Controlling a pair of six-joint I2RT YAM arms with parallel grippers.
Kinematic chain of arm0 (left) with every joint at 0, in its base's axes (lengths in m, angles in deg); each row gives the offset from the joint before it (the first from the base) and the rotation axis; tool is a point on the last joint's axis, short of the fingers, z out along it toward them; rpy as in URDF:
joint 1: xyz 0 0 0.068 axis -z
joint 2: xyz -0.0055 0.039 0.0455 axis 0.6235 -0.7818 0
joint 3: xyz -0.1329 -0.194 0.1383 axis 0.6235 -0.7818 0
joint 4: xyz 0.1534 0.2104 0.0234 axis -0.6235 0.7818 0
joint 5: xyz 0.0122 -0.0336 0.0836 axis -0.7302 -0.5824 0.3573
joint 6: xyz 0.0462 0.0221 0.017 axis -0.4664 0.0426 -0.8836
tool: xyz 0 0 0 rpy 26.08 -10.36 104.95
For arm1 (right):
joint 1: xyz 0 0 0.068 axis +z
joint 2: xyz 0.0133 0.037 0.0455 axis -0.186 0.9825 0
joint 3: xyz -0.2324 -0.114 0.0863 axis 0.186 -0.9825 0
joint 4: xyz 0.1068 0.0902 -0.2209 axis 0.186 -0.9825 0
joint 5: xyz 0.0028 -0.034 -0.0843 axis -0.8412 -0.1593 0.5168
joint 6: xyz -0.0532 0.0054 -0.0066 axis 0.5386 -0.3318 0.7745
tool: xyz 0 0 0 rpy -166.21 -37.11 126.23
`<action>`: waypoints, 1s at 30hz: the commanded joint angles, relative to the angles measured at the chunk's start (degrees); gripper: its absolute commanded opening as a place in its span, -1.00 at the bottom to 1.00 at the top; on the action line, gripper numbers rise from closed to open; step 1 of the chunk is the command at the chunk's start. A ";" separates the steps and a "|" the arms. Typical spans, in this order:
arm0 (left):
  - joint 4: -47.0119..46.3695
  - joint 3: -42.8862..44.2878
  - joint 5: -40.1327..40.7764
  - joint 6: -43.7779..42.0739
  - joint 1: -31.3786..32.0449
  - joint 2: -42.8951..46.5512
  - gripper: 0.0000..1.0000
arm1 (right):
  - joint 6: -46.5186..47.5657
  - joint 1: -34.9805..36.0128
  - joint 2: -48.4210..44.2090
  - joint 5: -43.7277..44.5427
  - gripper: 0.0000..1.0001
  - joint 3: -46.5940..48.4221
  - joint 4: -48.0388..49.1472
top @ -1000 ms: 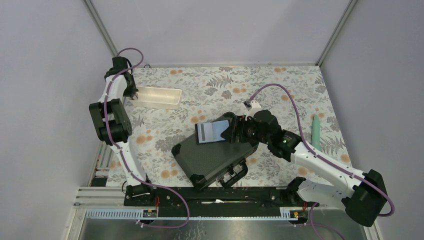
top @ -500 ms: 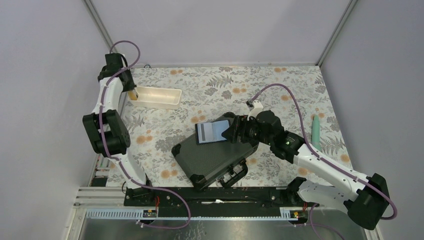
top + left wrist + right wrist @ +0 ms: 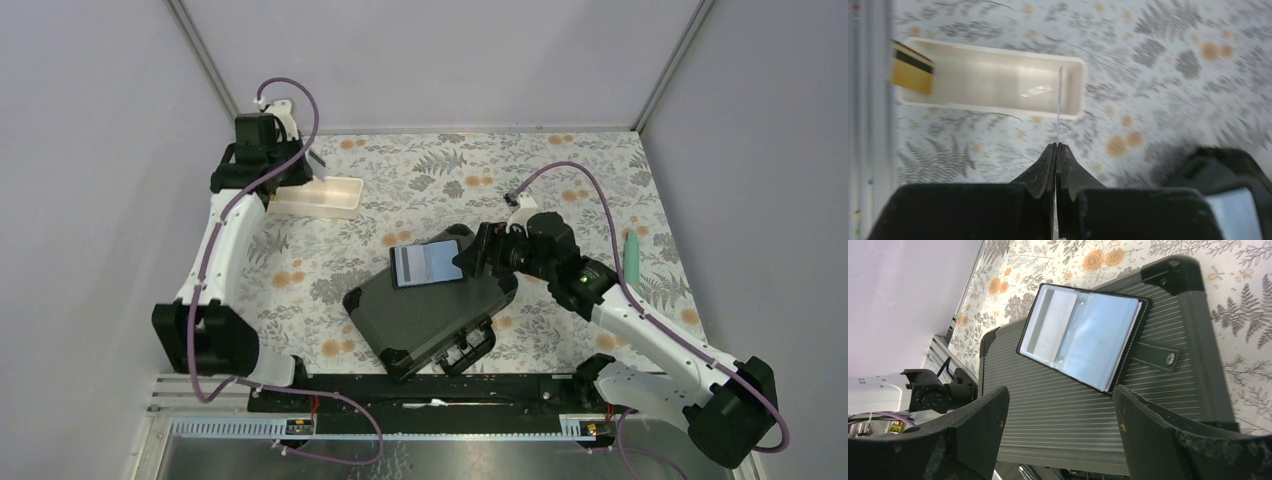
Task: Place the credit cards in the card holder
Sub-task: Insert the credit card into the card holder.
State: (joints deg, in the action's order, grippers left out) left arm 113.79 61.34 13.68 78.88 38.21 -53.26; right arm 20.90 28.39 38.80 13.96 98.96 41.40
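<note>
The card holder (image 3: 428,262) lies open on the black case, its grey-blue pockets up (image 3: 1083,337), with a pale card (image 3: 1054,322) in its left pocket. My right gripper (image 3: 1060,390) stands open just right of it (image 3: 472,256), nothing between its fingers. My left gripper (image 3: 1057,145) is shut on a thin credit card (image 3: 1059,105) seen edge-on, held above the white tray (image 3: 998,107). A yellowish card with a dark stripe (image 3: 910,67) leans at the tray's left end. In the top view the left gripper (image 3: 300,168) hovers over the tray (image 3: 318,195).
The large black hard case (image 3: 420,320) sits mid-table with its handle toward the near edge. A pale green pen-like object (image 3: 632,262) lies at the right. The enclosure's walls close in the floral cloth at the back and sides.
The left arm has swung up and rightward from the tray's left end, carrying a card over the tray. The right gripper has backed slightly right of the card holder.
</note>
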 commanded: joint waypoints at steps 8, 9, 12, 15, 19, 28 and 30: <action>-5.26 -20.68 -28.00 5.73 13.25 21.83 -1.00 | 6.03 -6.73 -4.45 -21.56 0.68 8.24 -4.16; -5.98 -22.50 -30.37 5.96 14.41 23.08 -1.00 | 5.98 -6.69 -4.91 -23.72 0.69 8.48 -4.16; -9.13 -27.67 -39.33 6.71 17.66 27.18 -1.00 | 4.45 -6.68 -5.01 -29.95 0.69 9.26 -4.79; -15.91 -33.08 -48.35 10.39 20.90 31.19 -1.00 | 3.86 -6.73 -3.78 -35.14 0.63 9.50 -5.59; -24.97 -38.75 -57.84 15.62 23.83 32.53 -1.00 | 4.22 -6.64 -1.59 -43.53 0.61 7.81 -4.84; -25.04 -38.20 -65.15 14.82 31.42 29.92 -1.00 | 2.68 -3.80 3.83 -50.01 0.33 5.08 1.87; -25.07 -38.58 -65.04 14.70 31.96 29.53 -1.00 | 2.76 -2.35 4.79 -49.98 0.19 5.26 2.62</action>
State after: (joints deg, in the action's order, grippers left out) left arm 92.96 22.44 -46.45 93.76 68.90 -23.42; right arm 23.94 23.61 42.51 -31.92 103.73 39.59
